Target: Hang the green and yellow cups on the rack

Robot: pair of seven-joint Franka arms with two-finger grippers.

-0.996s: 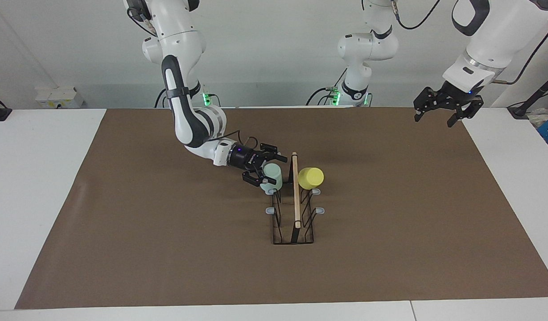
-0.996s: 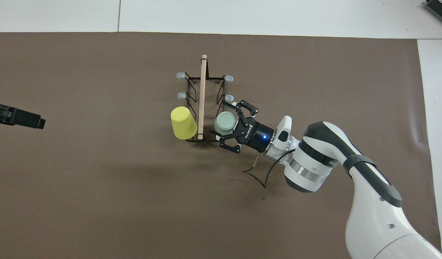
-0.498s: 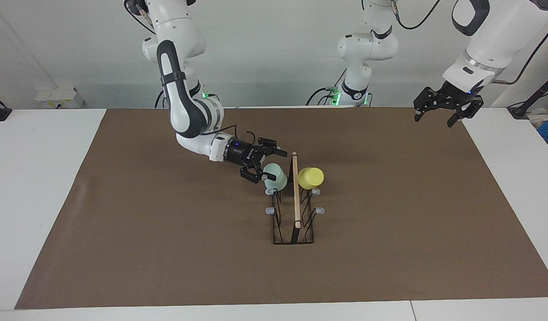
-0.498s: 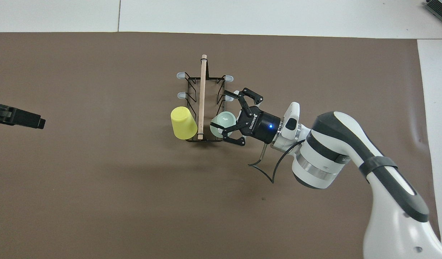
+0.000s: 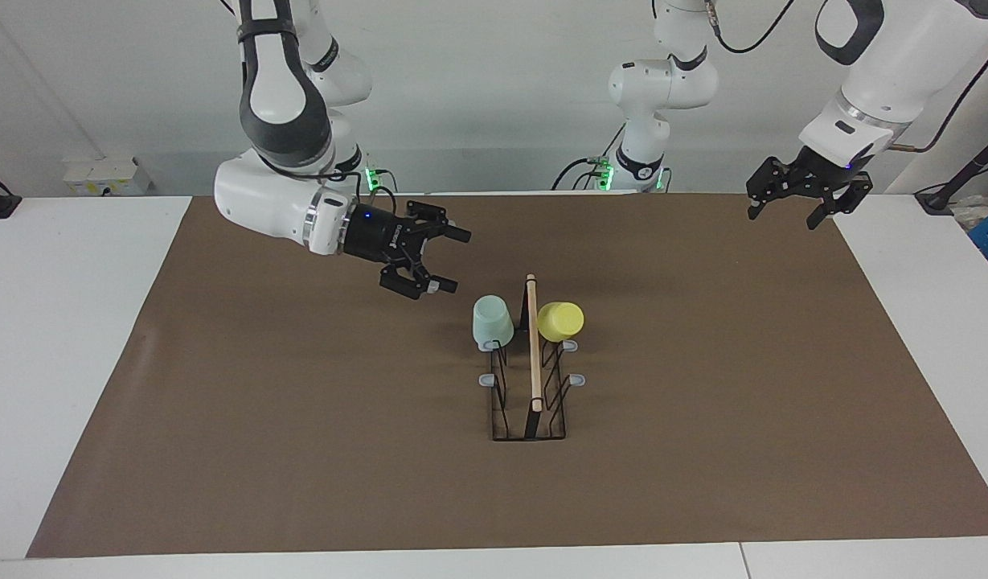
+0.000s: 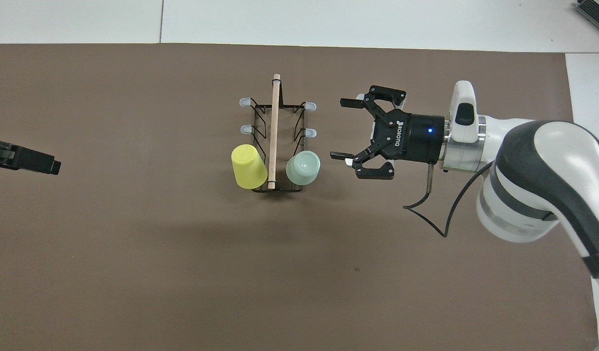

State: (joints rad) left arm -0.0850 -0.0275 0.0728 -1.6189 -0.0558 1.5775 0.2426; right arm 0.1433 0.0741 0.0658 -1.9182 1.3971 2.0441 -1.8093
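Observation:
The rack (image 5: 532, 378) (image 6: 274, 126), black wire with a wooden top bar, stands mid-table. The mint green cup (image 5: 492, 322) (image 6: 303, 167) hangs upside down on the peg nearest the robots, on the side toward the right arm's end. The yellow cup (image 5: 559, 321) (image 6: 248, 166) hangs tilted on the matching peg toward the left arm's end. My right gripper (image 5: 452, 259) (image 6: 342, 129) is open and empty in the air, clear of the green cup. My left gripper (image 5: 785, 213) (image 6: 53, 166) waits open, raised over the mat's corner by its base.
A brown mat (image 5: 301, 418) covers the table under the rack. Grey-tipped pegs (image 5: 486, 379) (image 6: 244, 129) farther from the robots carry nothing. White table surface (image 5: 67, 305) borders the mat at both ends.
The right gripper has let go of the green cup, left it hanging on its peg, and drawn back and up toward its own base. The left arm has not moved.

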